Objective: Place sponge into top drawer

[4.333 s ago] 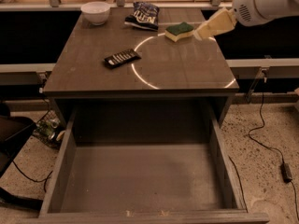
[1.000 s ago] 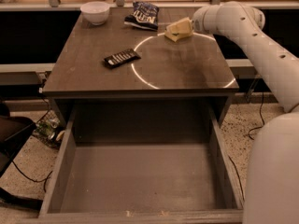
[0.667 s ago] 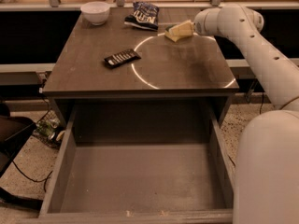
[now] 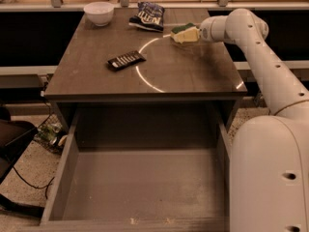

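Sponge (image 4: 179, 29) — your gripper (image 4: 187, 34) has now reached it on the counter (image 4: 183, 76); its grip cannot be told — drawer (image 4: 145, 182) stands open.

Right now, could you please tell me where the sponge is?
In the camera view, the sponge is at the far right of the cabinet top, at the tip of the pincer, just right of the snack bag.
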